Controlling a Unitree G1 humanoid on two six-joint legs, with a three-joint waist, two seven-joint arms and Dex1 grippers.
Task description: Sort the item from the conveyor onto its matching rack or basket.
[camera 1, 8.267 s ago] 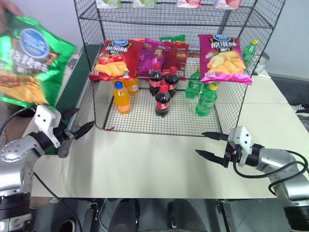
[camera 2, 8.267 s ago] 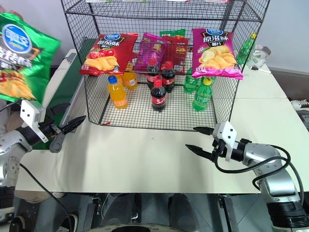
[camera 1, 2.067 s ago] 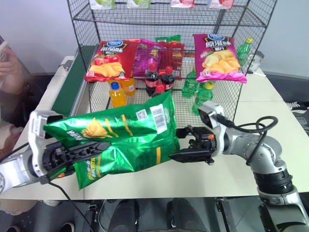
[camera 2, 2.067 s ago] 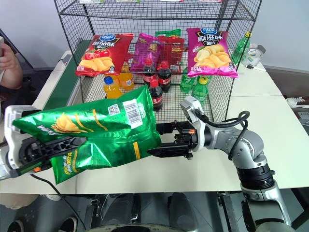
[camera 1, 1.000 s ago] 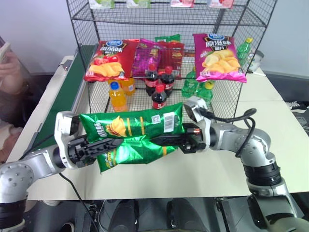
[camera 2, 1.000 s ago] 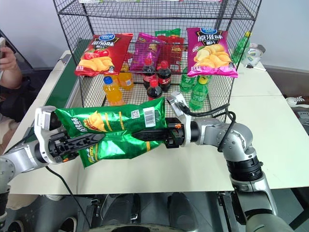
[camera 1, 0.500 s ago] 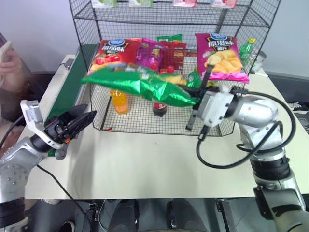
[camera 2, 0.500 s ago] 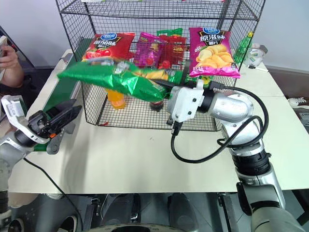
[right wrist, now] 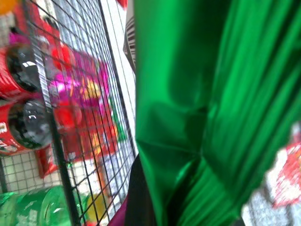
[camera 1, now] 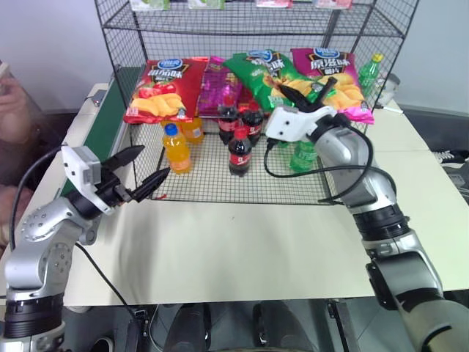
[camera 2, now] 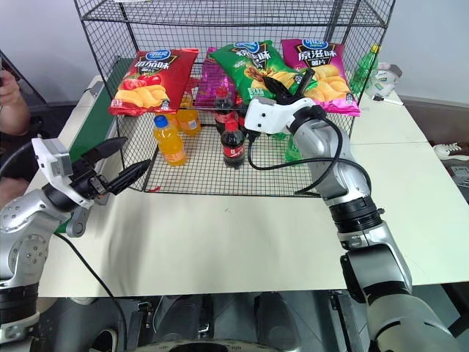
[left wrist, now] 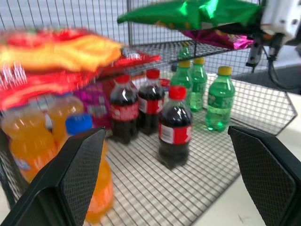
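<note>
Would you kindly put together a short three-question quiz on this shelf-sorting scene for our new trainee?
1. True or false: the right gripper is shut on the shiny green chip bag.
2. Multiple choice: on the tall black wire-grid rack, the green bag sits between A) the red chip bag and the orange drink bottle; B) the small purple packet and the magenta chip bag; C) two cola bottles.
3. Fill in: the left gripper, apart from the rack, has its black fingers ____.

Key: 1 true; 2 B; 3 open.
</note>
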